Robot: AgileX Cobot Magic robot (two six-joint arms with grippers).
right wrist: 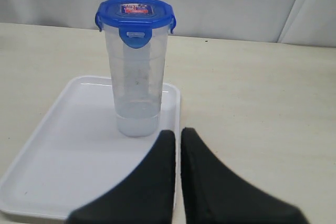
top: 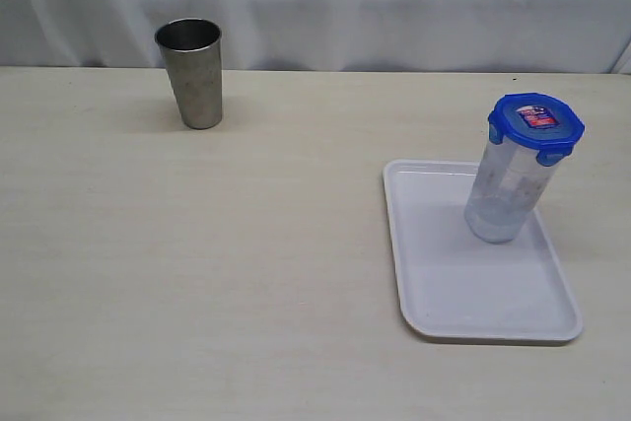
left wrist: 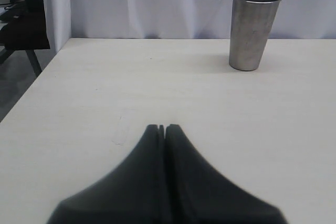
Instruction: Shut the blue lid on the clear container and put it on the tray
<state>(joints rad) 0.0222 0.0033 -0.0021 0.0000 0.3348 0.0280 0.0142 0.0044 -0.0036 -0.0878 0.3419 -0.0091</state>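
Right tool [right wrist: 177, 131], clenched empty, hangs near the clear container [right wrist: 135, 77] on the tray [right wrist: 52, 145].

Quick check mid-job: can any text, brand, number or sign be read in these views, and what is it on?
Sticker on the blue lid: red and white, print too small and blurred to read.
Clear container, tray, metal tumbler: no text visible.

Pale wood-grain surface [top: 246, 244]. Directly on it: one metal tumbler [top: 192, 71], upright, far left; one white tray [top: 473, 303], lying flat, right side, well apart from the tumbler.
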